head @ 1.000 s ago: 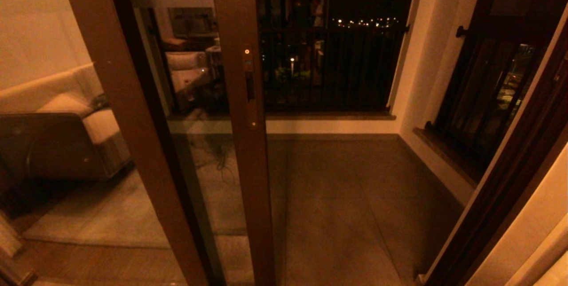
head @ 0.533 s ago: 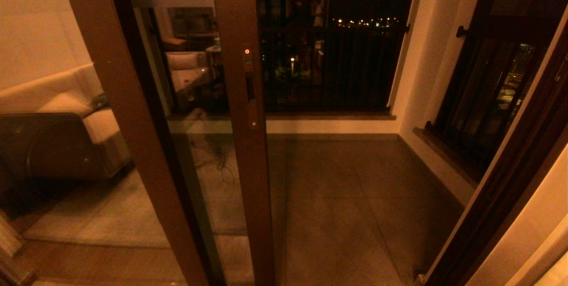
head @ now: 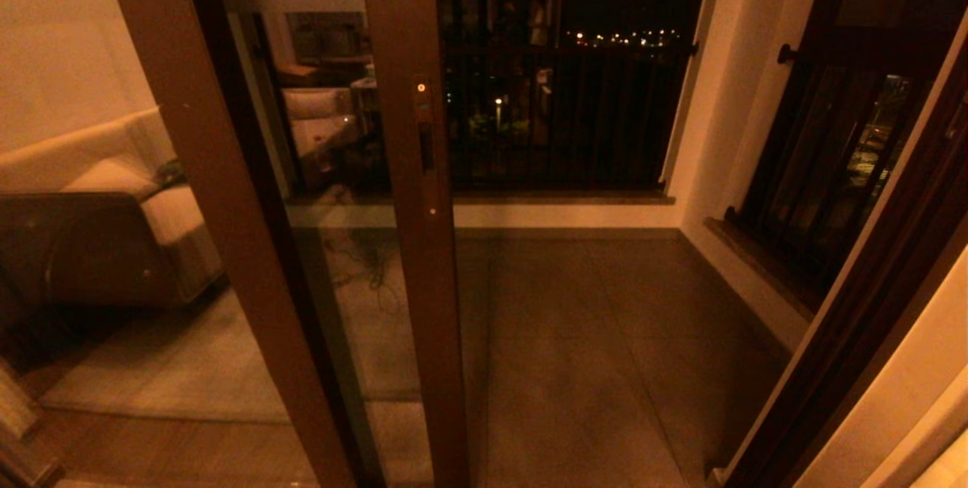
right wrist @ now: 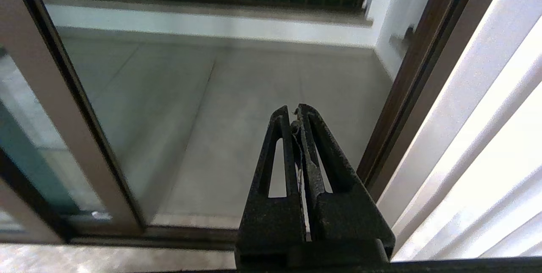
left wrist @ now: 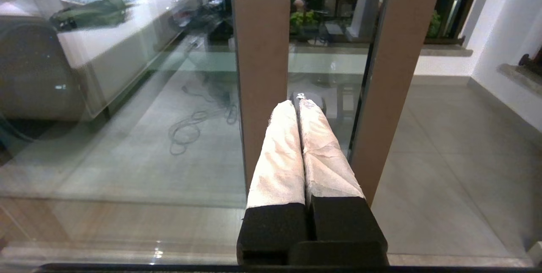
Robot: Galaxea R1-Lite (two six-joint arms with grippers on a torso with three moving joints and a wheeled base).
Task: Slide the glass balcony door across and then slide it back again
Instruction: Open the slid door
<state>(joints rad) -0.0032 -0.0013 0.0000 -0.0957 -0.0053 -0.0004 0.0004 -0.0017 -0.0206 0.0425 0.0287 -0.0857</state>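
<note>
Now, from the head camera I see the door (head: 412, 193) standing left of centre, its brown stile running from twelve o'clock down to six. A narrow recessed handle slot (head: 426, 149) sits in the stile, with small screws above and below it. The glass reflects a pale sofa (head: 113, 193) at nine o'clock, and a frosted band crosses the top of the pane. To the right of the stile the opening shows the tiled balcony floor (head: 597, 352) and a dark railing (head: 560, 117) at twelve to one o'clock. The outer frame (head: 854, 306) slants up at three to four o'clock.

Neither arm shows in the head camera. On my left wrist camera the left claw (left wrist: 300, 103) has its cloth-wrapped fingers (left wrist: 279, 150) pressed together, pointing between two brown stiles, not touching either as far as I can tell. On the right wrist camera the right claw (right wrist: 294, 110) is likewise pressed together, holding nothing, hanging over the floor between the door and the frame.
</note>
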